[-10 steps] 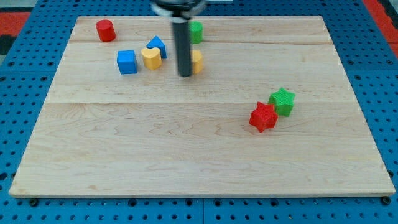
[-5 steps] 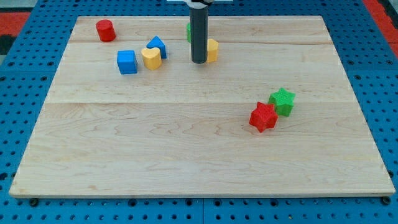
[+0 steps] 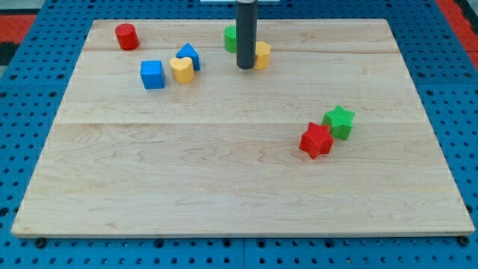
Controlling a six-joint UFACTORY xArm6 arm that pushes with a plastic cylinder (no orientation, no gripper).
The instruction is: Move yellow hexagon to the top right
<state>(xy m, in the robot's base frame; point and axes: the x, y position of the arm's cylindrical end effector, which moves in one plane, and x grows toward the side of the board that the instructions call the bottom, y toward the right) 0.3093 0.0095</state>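
Board point(image 3: 224, 187): a pale wooden board fills most of the view and carries all the blocks.
Rod point(image 3: 246, 33): dark and upright, it comes down from the view's top edge near the board's top middle.
My tip point(image 3: 246, 67): it rests on the board, touching the left side of the yellow hexagon; there are no jaws, only the bare rod end.
Yellow hexagon point(image 3: 262, 55): near the board's top edge, a little right of its middle, partly hidden by the rod.
Green block point(image 3: 231, 39): just left of the rod, partly hidden, shape unclear.
Red star point(image 3: 316, 140): right half of the board, mid-height.
Green star point(image 3: 339, 122): touching the red star, up and to its right.
Blue cube point(image 3: 152, 74): upper left of the board.
Yellow heart point(image 3: 181, 69): just right of the blue cube.
Blue wedge point(image 3: 189, 54): touching the yellow heart from behind.
Red cylinder point(image 3: 126, 36): the board's top left corner.
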